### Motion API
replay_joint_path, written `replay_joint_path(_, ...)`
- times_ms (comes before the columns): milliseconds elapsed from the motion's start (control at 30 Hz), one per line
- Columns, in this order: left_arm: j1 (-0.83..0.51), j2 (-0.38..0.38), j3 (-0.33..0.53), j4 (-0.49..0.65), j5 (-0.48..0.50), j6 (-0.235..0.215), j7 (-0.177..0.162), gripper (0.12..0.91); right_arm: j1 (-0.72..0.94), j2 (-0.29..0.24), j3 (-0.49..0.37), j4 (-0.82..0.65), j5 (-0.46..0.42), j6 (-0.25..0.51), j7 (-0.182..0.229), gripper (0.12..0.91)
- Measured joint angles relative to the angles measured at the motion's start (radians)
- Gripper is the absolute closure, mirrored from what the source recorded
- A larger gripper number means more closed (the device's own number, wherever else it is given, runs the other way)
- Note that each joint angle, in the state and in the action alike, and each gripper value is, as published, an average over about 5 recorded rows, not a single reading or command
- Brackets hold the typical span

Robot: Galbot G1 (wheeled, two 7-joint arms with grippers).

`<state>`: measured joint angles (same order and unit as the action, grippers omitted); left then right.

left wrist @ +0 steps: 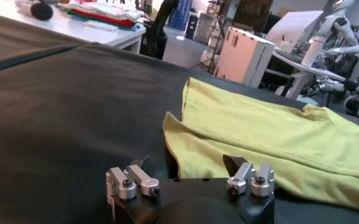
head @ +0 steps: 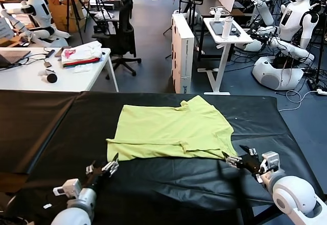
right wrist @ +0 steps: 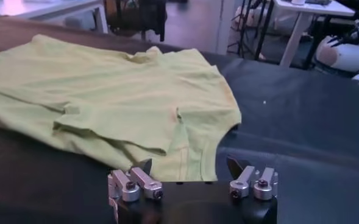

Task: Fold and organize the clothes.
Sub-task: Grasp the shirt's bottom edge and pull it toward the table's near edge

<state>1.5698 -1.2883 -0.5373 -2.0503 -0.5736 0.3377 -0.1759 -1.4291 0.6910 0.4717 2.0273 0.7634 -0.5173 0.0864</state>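
Observation:
A lime-yellow T-shirt (head: 173,129) lies partly folded on the black table cover (head: 61,128), in the middle. It also shows in the left wrist view (left wrist: 277,140) and the right wrist view (right wrist: 106,97). My left gripper (head: 102,168) is open and empty, low over the cover just in front of the shirt's near left corner (left wrist: 170,131). My right gripper (head: 239,159) is open and empty, just in front of the shirt's near right corner (right wrist: 194,164). Neither gripper touches the cloth.
A white desk (head: 56,72) at the back left holds a white-pink-red cloth pile (head: 80,55) and cables. Beyond the table stand an office chair (head: 122,36), a white cabinet (head: 182,51), a small white table (head: 225,36) and other robots (head: 291,26).

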Motion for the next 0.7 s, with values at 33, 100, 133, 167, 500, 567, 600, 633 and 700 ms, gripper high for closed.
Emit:
replay_joint_path(33, 0.001, 0.0, 0.001, 0.001, 0.001, 0.0, 0.0, 0.386, -0.002, -0.001, 0.0, -0.001, 0.0, 0.0, 0.0, 0.357)
replay_joint_path(100, 0.004, -0.001, 0.002, 0.002, 0.002, -0.001, 0.0, 0.512, -0.006, -0.001, 0.0, -0.002, 0.003, 0.0, 0.0, 0.44)
replay_joint_path(133, 0.006, -0.001, 0.002, 0.003, 0.002, -0.001, 0.0, 0.564, -0.008, -0.002, 0.0, -0.003, 0.006, 0.0, 0.0, 0.49)
replay_joint_path(167, 0.008, 0.0, 0.002, 0.003, 0.003, -0.002, 0.001, 0.612, -0.011, -0.003, 0.001, -0.003, 0.01, 0.001, 0.002, 0.559)
replay_joint_path(500, 0.039, 0.033, -0.013, -0.026, 0.002, -0.004, 0.007, 0.881, -0.029, -0.038, 0.017, 0.023, 0.106, -0.031, 0.057, 0.887)
replay_joint_path(567, 0.05, 0.047, -0.021, -0.035, 0.0, -0.005, 0.006, 0.882, -0.029, -0.047, 0.022, 0.032, 0.135, -0.046, 0.076, 0.887)
replay_joint_path(600, 0.056, 0.054, -0.026, -0.04, -0.001, -0.005, 0.006, 0.882, -0.03, -0.051, 0.025, 0.036, 0.15, -0.054, 0.086, 0.887)
replay_joint_path(633, 0.062, 0.062, -0.03, -0.044, -0.002, -0.005, 0.006, 0.882, -0.031, -0.055, 0.027, 0.04, 0.164, -0.065, 0.097, 0.887)
replay_joint_path(700, 0.077, 0.079, -0.04, -0.053, -0.004, -0.006, 0.006, 0.882, -0.035, -0.064, 0.033, 0.049, 0.192, -0.088, 0.12, 0.887)
